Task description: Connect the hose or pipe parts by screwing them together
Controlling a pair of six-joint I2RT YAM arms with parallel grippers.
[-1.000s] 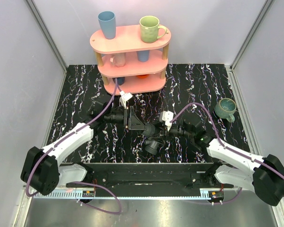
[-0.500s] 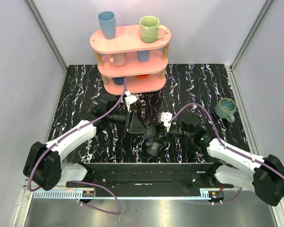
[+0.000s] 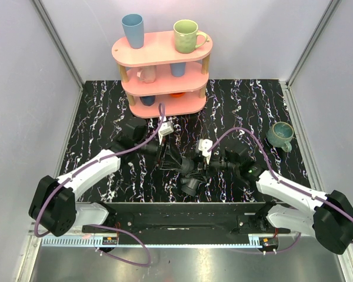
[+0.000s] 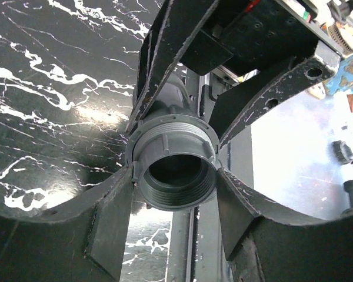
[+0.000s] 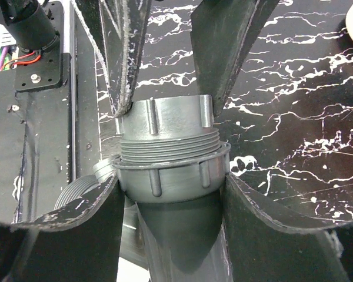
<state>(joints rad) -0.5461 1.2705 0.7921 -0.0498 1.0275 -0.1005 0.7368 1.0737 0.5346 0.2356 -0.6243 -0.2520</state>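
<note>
Top view: left pincer [image 3: 170, 160] and right pincer [image 3: 197, 166] face each other over the black white-veined tabletop [image 3: 253, 106], both on the dark grey plastic T-shaped pipe fittings [image 3: 189, 185].

Left wrist: its fingers [image 4: 112, 229] are clamped on the threaded open end, with the opposing fingers gripping behind.

Right wrist: its fingers [image 5: 88, 229] are clamped on the ribbed collar, with threads showing above it.

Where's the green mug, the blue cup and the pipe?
Green mug [image 3: 186, 36]: top view, on the top shelf of the pink rack.
Blue cup [image 3: 133, 32]: top view, on the pink rack.
Pipe [image 4: 175, 136]: left wrist view, on its ribbed collar, just above the round opening.
</note>
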